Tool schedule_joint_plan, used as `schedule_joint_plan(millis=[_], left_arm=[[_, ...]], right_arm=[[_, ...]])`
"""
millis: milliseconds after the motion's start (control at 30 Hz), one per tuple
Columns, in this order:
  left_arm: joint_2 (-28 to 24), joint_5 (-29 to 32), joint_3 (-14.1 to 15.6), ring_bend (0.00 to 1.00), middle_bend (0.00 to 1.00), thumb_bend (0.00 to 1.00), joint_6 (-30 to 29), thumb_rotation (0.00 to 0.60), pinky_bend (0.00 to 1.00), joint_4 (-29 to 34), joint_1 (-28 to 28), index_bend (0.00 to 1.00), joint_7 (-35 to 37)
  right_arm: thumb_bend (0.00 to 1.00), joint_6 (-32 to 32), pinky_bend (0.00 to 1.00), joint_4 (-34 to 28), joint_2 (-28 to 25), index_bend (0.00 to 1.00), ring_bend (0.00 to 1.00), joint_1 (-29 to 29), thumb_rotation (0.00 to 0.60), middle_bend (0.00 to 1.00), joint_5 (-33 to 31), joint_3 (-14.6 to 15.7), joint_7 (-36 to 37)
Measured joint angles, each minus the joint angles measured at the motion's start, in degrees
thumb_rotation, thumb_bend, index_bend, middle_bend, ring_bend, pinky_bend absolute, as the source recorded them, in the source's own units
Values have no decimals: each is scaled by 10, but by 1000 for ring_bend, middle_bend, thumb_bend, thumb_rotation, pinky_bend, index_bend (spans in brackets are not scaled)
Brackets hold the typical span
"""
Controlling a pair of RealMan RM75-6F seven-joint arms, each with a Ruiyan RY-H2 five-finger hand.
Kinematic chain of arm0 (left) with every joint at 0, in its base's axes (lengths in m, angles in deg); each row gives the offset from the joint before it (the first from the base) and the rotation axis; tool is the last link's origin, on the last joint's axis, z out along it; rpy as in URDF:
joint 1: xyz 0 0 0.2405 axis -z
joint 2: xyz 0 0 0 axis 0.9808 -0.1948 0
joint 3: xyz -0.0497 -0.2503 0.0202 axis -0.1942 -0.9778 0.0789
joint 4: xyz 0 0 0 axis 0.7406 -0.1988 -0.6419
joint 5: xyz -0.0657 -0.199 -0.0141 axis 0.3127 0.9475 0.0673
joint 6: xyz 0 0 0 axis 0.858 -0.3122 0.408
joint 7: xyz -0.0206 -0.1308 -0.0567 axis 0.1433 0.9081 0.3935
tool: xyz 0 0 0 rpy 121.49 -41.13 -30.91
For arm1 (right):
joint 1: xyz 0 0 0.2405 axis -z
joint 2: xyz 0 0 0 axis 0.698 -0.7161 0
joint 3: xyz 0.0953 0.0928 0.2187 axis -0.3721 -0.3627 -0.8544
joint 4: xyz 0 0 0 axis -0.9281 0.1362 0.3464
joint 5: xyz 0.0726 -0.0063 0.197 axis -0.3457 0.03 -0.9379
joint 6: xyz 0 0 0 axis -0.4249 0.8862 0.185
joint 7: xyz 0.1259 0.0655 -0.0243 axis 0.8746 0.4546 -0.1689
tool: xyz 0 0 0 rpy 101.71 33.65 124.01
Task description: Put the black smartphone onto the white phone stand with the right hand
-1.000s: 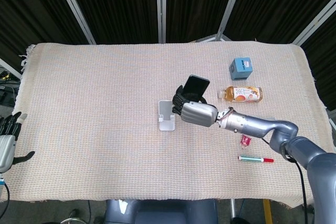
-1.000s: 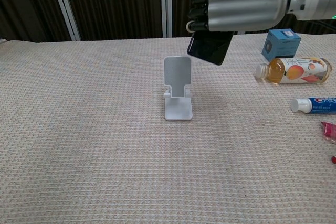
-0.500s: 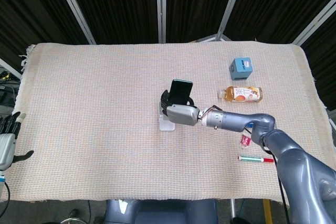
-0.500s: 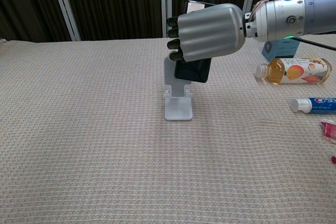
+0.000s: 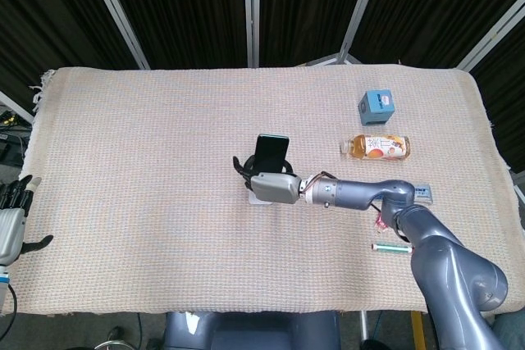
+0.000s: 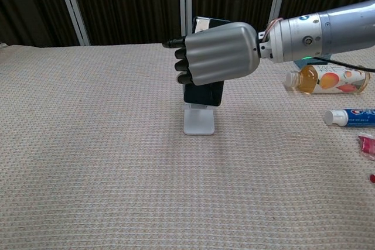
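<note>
Two hands show in the head view. The right hand (image 5: 272,187) grips the black smartphone (image 5: 271,152), which stands upright over the white phone stand (image 5: 261,199) near the middle of the woven table cover (image 5: 148,145); whether the phone rests on the stand cannot be told from here. The left hand (image 5: 11,220) sits at the table's left edge, holding nothing, its fingers apart. To the right lie a blue box (image 5: 376,107), a bottle of orange drink (image 5: 376,147) on its side, and a red-capped marker (image 5: 390,247).

In the chest view, the right hand (image 6: 218,53) wraps around the smartphone (image 6: 203,93), whose lower edge hangs just above the stand's base (image 6: 199,122). The stand's back plate is hidden behind the phone. The bottle (image 6: 326,79) and a toothpaste tube (image 6: 350,117) lie at the right.
</note>
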Motion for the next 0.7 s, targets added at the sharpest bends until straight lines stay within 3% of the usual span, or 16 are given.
schedule_joint_plan(millis=[700], left_arm=[[3, 9, -1, 0, 0, 0, 7, 600, 0, -4, 3, 0, -3]], right_arm=[[194, -8, 135, 54, 42, 481, 423, -11, 600, 508, -22, 20, -6]])
